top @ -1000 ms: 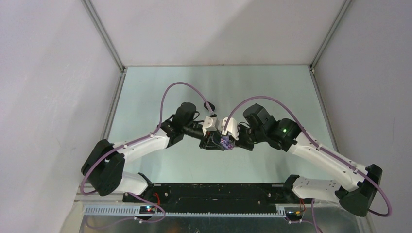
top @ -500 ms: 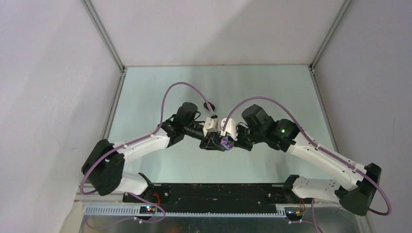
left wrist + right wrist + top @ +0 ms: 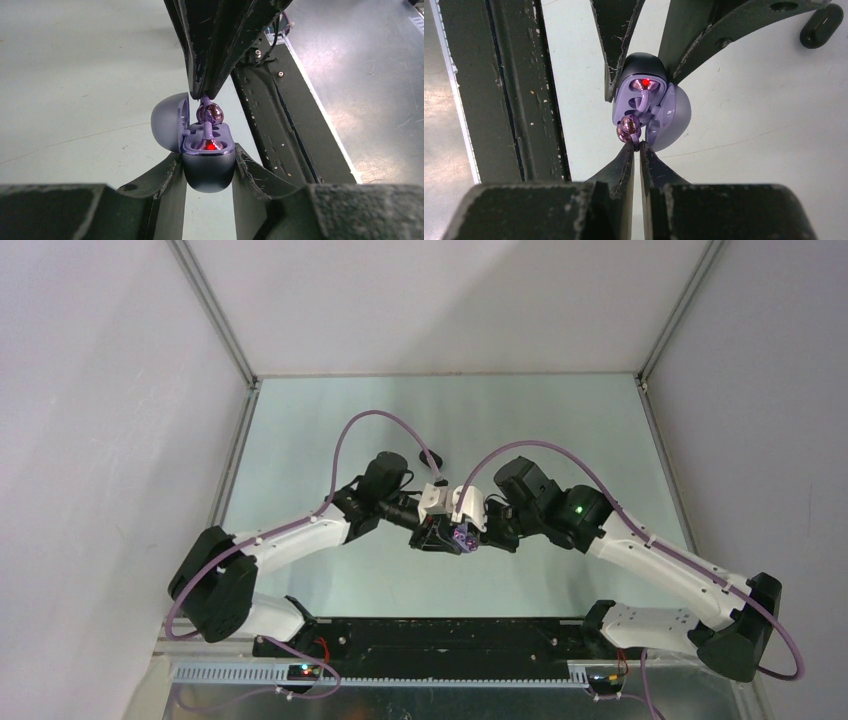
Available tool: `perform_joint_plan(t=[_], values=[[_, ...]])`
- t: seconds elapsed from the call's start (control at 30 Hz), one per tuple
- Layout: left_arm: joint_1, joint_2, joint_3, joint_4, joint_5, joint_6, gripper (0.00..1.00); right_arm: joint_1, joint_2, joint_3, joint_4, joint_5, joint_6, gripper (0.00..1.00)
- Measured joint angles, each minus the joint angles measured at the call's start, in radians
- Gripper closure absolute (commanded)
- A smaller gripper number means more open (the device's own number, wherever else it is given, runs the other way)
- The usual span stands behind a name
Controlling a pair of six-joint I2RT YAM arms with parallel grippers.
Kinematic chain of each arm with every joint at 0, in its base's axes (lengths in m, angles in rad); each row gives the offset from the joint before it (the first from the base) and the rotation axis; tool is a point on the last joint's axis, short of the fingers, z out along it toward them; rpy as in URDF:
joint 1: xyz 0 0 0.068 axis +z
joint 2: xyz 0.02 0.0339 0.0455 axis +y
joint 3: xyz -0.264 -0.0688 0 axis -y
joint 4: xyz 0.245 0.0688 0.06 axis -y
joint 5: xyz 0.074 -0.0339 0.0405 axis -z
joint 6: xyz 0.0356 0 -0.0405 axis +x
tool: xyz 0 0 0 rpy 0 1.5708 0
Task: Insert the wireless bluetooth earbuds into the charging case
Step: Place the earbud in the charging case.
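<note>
A purple charging case (image 3: 209, 172) is clamped by its base in my left gripper (image 3: 209, 161), held above the table with its lid (image 3: 167, 120) swung open to the left. One pale purple earbud (image 3: 210, 145) sits in a socket and glows red. My right gripper (image 3: 636, 145) is shut on the stem of a second glossy purple earbud (image 3: 628, 126). That earbud's head hangs just at the rim of the case (image 3: 644, 67), beside the free socket. In the top view both grippers meet at the case (image 3: 462, 537) in mid-table.
A black oblong object (image 3: 821, 25) lies on the table beyond the case, also visible near the left arm's cable as a dark spot (image 3: 430, 457). The black base rail (image 3: 430, 635) runs along the near edge. Grey walls enclose the table on three sides.
The right arm has crept slightly left, bringing the held earbud a little closer to the case. The left arm has barely shifted, and both grips are unchanged.
</note>
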Motion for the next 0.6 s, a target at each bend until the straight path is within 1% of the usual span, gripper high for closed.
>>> perform_joint_plan(t=[0.6], values=[[0.000,0.000,0.011,-0.043,0.000,0.034,0.96,0.001,-0.002,0.000,-0.008,-0.011,0.000,0.89]])
